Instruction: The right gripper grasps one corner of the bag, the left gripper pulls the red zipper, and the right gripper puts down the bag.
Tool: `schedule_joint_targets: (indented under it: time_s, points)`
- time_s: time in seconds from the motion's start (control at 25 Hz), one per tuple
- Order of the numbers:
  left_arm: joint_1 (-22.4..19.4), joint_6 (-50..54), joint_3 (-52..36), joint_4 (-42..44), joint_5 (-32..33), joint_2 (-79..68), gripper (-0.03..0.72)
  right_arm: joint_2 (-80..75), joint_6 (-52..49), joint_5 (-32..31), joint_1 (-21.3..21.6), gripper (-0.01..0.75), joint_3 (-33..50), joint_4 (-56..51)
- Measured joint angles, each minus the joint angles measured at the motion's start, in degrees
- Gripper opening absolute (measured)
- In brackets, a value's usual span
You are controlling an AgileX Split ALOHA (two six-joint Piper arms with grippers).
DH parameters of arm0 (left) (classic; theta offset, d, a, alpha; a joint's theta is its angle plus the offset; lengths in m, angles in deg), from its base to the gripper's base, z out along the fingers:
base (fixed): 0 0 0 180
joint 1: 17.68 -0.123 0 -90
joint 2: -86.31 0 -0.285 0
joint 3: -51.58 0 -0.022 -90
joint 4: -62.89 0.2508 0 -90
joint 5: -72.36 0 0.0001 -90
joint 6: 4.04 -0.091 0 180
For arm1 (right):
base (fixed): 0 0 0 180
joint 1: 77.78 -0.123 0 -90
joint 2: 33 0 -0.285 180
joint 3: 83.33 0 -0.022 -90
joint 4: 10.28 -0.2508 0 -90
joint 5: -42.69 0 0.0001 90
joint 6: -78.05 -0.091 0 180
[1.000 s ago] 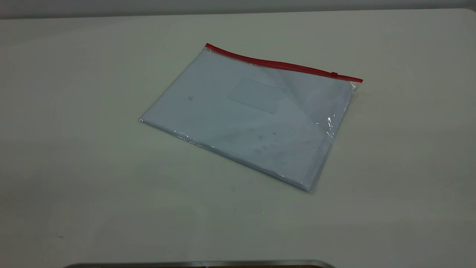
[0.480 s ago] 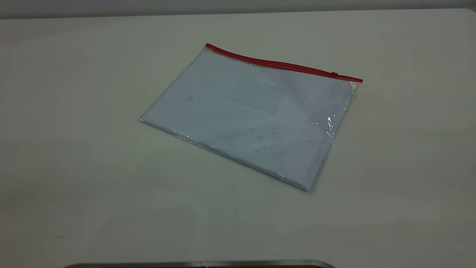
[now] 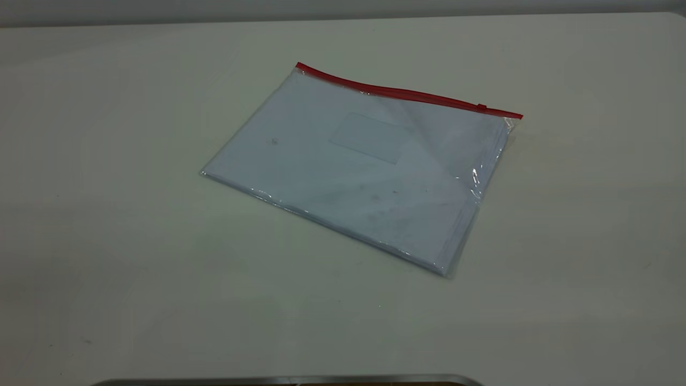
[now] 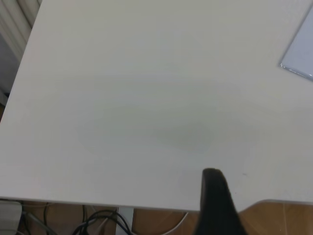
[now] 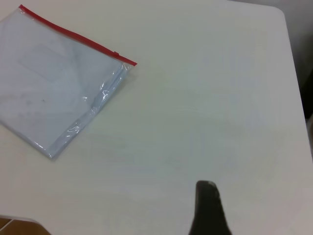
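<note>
While the bag lies flat on the table, a little right of centre and toward the far side, nothing is touching it. Its long axis runs from far left to near right, and the red zipper follows the far long edge, with the small slider tab close to the right-hand end.

Seen from the right wrist, the bag lies well apart from the right gripper, off to the gripper's left across bare table, with the zipper's right end and its corner being the part turned closest to it. Only one dark finger shows there, so I cannot tell whether that gripper is open or closed.

The left gripper hangs near the table's near edge, farther off; from its wrist just one corner of the bag shows, and again I cannot tell the finger state.

Judging by this, the right arm has the shorter reach to the corner by the slider.
</note>
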State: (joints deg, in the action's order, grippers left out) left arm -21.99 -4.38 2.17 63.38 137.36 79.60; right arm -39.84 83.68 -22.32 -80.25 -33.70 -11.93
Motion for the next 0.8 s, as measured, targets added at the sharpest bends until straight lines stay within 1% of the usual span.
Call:
schedule_joint_targets:
  time_s: [0.16,0.24,0.28,0.4,0.44,0.56,0.68,0.8]
  points:
    - [0.0,-0.1,0.1,0.1,-0.1,-1.3,0.551,0.0,0.0,0.2,0.0,0.556,-0.1,0.0]
    - [0.0,-0.1,1.5,0.1,-2.0,-4.9,0.551,0.0,0.0,2.1,0.0,0.556,-0.7,0.0]
    - [0.0,0.3,2.9,0.1,-3.8,-7.1,0.551,0.0,-0.1,4.2,0.0,0.556,-1.2,0.0]
    - [0.0,0.3,8.1,0.0,-8.8,-16.4,0.551,-1.0,-1.7,13.9,0.0,0.550,-2.5,-0.2]
    - [0.0,0.3,10.1,-0.5,-10.3,-20.3,0.551,-2.1,-2.6,16.1,0.0,0.546,-2.8,-0.2]
    - [0.0,0.3,15.8,-2.2,-14.5,-31.6,0.551,-9.4,-3.9,20.3,0.0,0.526,-3.7,-0.3]
    - [0.0,0.3,20.9,-5.6,-19.7,-42.6,0.551,-20.4,-4.1,21.3,0.0,0.508,-4.8,-1.2]
    - [0.0,-0.6,24.9,-10.9,-24.9,-53.2,0.551,-31.5,-4.1,21.7,0.0,0.504,-4.8,-6.1]
